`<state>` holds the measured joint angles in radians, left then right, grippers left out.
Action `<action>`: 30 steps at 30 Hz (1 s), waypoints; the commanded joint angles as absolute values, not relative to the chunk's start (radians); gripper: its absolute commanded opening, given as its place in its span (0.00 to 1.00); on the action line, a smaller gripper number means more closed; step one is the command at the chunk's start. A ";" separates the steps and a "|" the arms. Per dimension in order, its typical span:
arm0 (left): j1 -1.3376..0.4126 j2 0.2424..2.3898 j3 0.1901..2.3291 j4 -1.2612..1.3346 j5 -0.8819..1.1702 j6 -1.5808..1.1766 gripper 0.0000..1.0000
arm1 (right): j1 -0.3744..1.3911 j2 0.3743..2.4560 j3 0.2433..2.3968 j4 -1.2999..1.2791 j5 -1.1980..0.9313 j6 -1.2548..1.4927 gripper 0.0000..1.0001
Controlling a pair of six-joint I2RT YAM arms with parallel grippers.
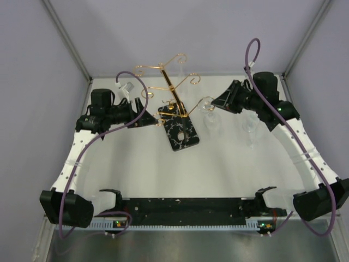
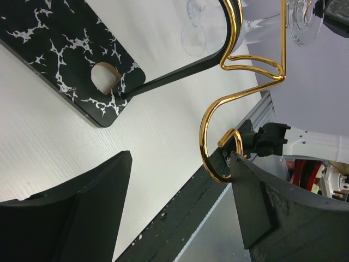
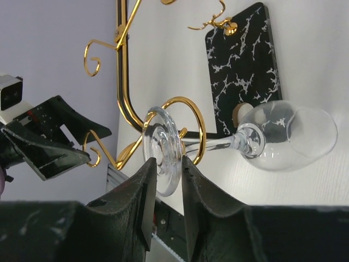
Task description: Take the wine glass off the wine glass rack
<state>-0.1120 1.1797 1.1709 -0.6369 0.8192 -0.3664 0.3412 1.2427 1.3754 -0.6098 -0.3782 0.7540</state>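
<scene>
The wine glass rack is a gold wire stand on a black marbled base at mid-table. A clear wine glass hangs upside down from a curled arm on the rack's right side, its foot in the loop. My right gripper has one finger on each face of that foot and is still part open; it reaches in from the right. My left gripper stands open just left of the rack, a gold scroll end beside its right finger.
Another clear glass stands on the white table to the right of the rack. Grey walls close in the back and both sides. A black rail runs along the near edge between the arm bases.
</scene>
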 commanded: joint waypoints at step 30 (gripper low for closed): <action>-0.109 1.166 1.175 -0.689 0.756 -0.302 0.76 | 0.279 1.124 1.068 -0.172 -0.457 0.994 0.00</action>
